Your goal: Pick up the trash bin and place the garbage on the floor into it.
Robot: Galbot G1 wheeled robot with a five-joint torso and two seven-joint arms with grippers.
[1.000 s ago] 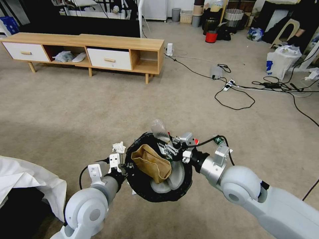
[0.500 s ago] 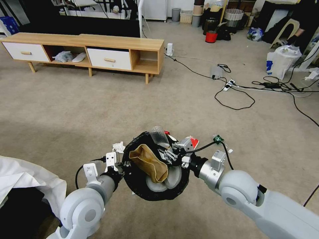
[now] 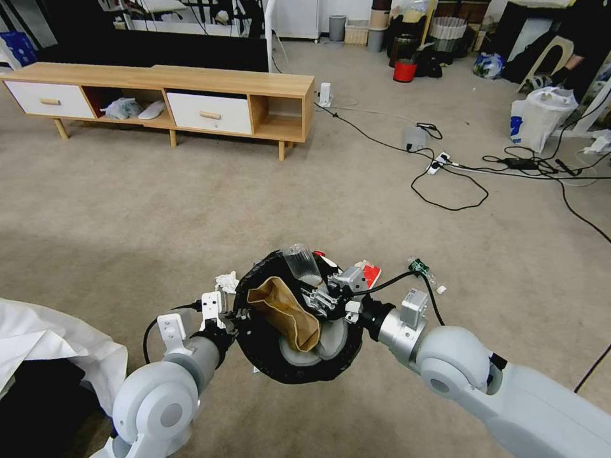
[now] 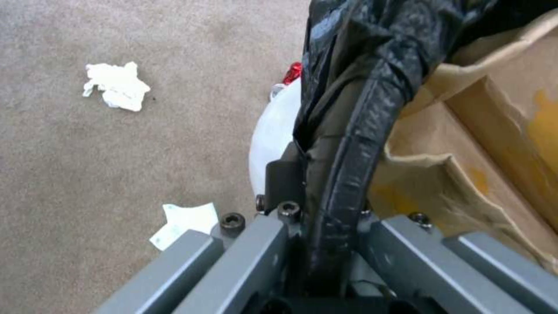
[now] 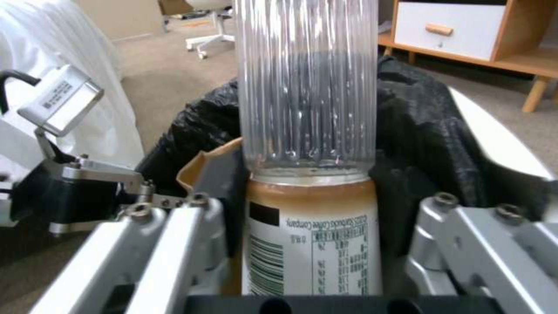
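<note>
- Left gripper [image 3: 237, 318] is clamped on the rim of the trash bin [image 3: 267, 356] — in the left wrist view its fingers [image 4: 279, 205] pinch the black liner edge, bin held up off the carpet in front of the robot.
- Right gripper [image 3: 316, 299] sits over the bin mouth, opening around a clear ribbed bottle [image 5: 308, 109]; the labelled end sits between the jaws, the ribbed end sticks up past the far rim.
- Crumpled brown paper bag [image 3: 283, 308] is already inside, taking up approx. half the opening.
- On the floor nearby: a white tissue [image 4: 116, 85], a paper scrap [image 4: 183, 220], a red-white wrapper [image 3: 369, 272], a small green-labelled bottle [image 3: 423, 272].
- Risks, as I read it: bottle's long and the bag crowds the mouth — let go like this and it may tip over the rim.
- Also, the left grip is on rim and thin liner, so a knock from the right arm could make the bin swing or slip.
</note>
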